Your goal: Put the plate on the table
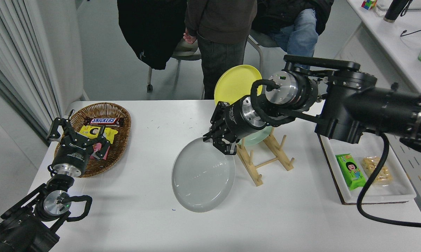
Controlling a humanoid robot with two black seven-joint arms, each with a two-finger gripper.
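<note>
The pale grey plate (pixel 201 176) hangs tilted over the middle of the white table (pixel 154 224), left of the wooden rack (pixel 262 159). My right gripper (pixel 220 142) is shut on the plate's upper right rim. Whether the plate's lower edge touches the table I cannot tell. The yellow plate (pixel 233 84) stands upright in the rack and the mint-green plate (pixel 257 137) shows behind my right wrist. My left gripper (pixel 75 134) is parked open at the lower left, above the wicker basket (pixel 121 140).
The basket holds a Snickers bar (pixel 103 121) and snack packs. A white tray (pixel 392 190) with snacks lies at the right. People (pixel 219 31) are at the far side beside a chair with a black jacket (pixel 151 31).
</note>
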